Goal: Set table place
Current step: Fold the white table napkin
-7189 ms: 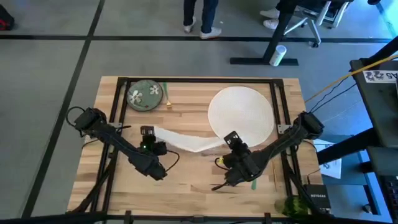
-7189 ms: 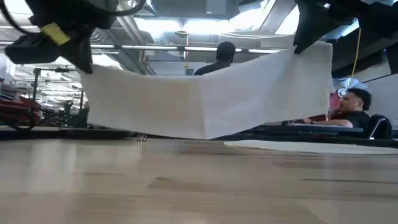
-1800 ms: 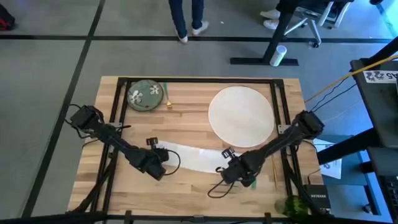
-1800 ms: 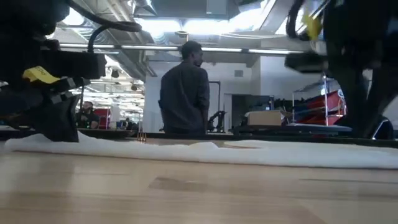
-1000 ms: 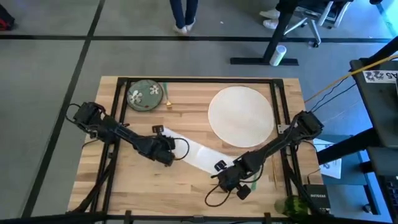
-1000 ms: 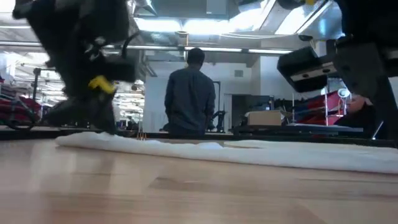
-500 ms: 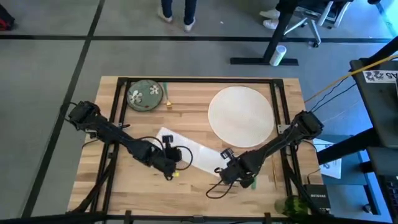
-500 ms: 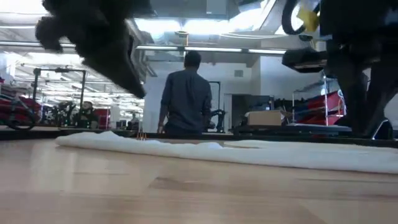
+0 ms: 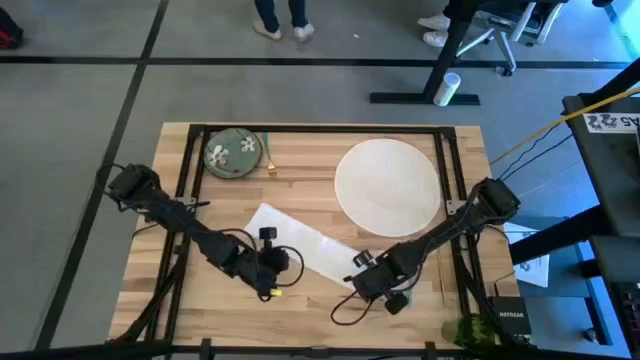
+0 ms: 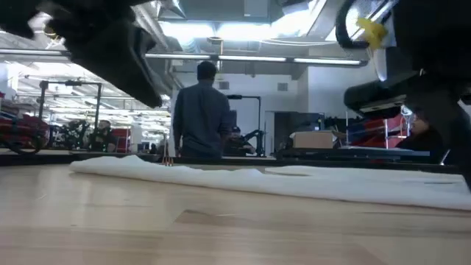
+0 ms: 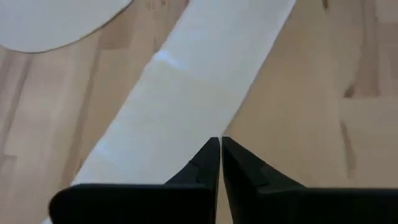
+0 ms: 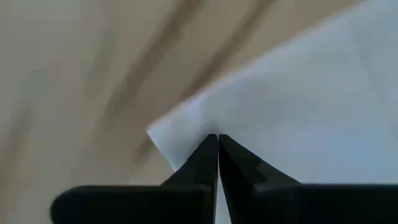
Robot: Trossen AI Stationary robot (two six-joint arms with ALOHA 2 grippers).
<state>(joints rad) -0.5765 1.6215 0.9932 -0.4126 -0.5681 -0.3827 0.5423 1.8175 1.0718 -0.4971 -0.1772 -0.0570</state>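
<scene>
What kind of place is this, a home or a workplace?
Probably a workplace, a lab or workshop: the table stands on an open grey floor, an office chair sits nearby, and long ceiling lights run over equipment behind.

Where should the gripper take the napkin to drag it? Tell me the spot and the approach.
Take the napkin at its near-right corner, coming straight down from above. It lies flat as a long strip on the table, so only a pinch at an edge can catch cloth. The right gripper already sits at that corner, fingers together; whether it holds cloth is unclear. The plate stays apart.
</scene>
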